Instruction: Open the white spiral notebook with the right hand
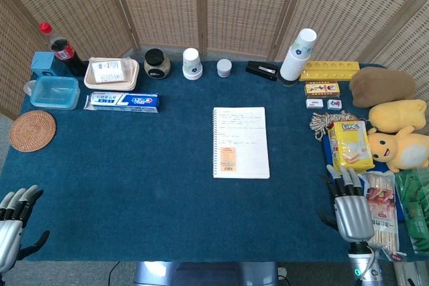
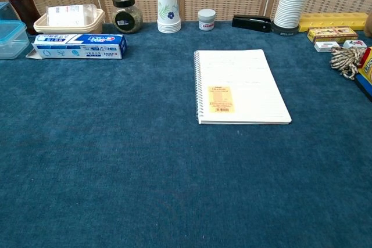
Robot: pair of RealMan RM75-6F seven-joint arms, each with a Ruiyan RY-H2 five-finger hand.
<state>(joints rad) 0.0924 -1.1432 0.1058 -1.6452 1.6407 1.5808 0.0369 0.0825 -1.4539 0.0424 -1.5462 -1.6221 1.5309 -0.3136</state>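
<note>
White spiral notebook [image 1: 240,142] with orange label [image 1: 228,159] on deep blue tablecloth [image 1: 134,179]. At far edge: white cups with blue floral print [image 1: 192,63], black stapler [image 1: 261,70], yellow tray [image 1: 329,69]. Toward right edge: yellow plush [image 1: 399,149], brown plush [image 1: 382,86]. Silver-grey right hand [image 1: 350,209], fingertips light grey.
</note>
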